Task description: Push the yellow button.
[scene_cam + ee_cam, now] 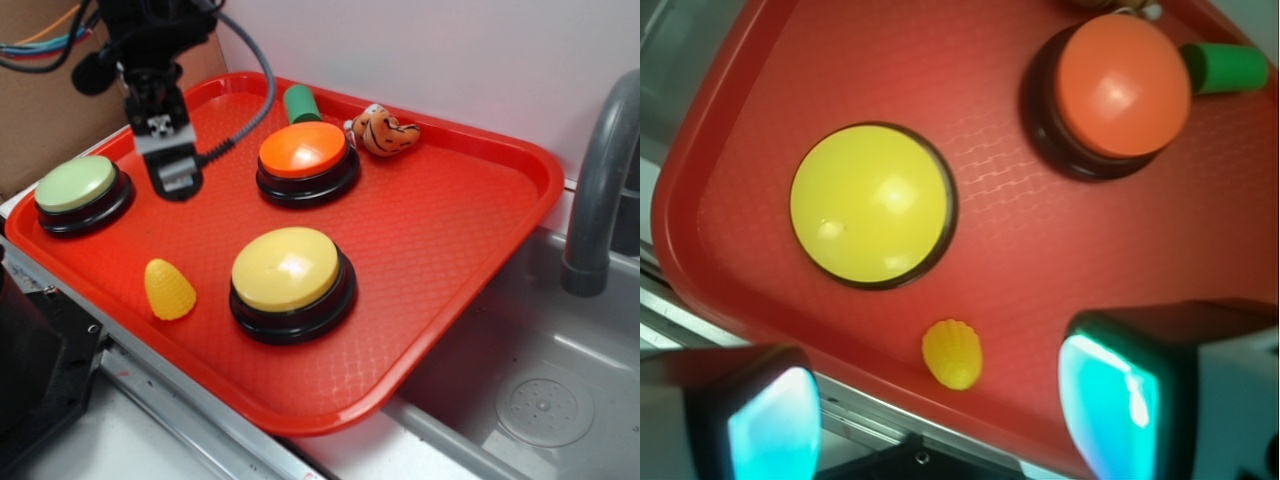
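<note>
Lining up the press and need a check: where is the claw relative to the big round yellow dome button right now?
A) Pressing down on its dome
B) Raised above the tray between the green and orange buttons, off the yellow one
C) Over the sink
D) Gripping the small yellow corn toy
B: the claw hangs above the red plastic tray, apart from the round yellow dome button, its fingers wide and empty.
</note>
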{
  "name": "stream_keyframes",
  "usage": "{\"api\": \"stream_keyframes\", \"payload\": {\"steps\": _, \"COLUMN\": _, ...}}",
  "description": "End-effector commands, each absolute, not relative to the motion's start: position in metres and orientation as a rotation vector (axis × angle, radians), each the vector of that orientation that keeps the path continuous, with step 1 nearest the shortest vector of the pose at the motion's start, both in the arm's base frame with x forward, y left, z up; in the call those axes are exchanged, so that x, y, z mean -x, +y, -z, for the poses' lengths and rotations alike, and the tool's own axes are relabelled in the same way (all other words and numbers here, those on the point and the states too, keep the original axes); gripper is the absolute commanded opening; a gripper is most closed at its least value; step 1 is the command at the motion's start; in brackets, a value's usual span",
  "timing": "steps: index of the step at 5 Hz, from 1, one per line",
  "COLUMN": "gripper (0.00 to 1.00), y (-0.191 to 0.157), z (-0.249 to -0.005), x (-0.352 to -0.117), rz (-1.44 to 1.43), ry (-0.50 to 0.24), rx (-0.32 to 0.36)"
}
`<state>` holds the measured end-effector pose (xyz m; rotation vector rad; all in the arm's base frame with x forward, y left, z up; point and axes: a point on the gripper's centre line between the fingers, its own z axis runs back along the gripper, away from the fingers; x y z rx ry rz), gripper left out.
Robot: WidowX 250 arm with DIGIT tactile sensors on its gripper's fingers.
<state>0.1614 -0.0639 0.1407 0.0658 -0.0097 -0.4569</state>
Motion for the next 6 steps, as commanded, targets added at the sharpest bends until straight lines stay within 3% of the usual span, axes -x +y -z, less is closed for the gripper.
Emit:
{"api": "stream_keyframes", "payload": {"steps": 1, "gripper": 1.00, "y": -0.075, "z": -0.165, "x": -0.164, "rz": 0.478, "ry": -0.051, "rx": -0.041}}
{"api": "stream_keyframes", "payload": {"steps": 4, "gripper": 1.00, "y": -0.076, "z": -0.173, "x": -0.162, "rz": 0.464, "ry": -0.060, "rx": -0.030}}
{"api": "stream_keyframes", "payload": {"steps": 6, "gripper": 1.00, "y": -0.073, "z": -0.183, "x": -0.156, "rz": 0.476, "ry": -0.110, "rx": -0.023}}
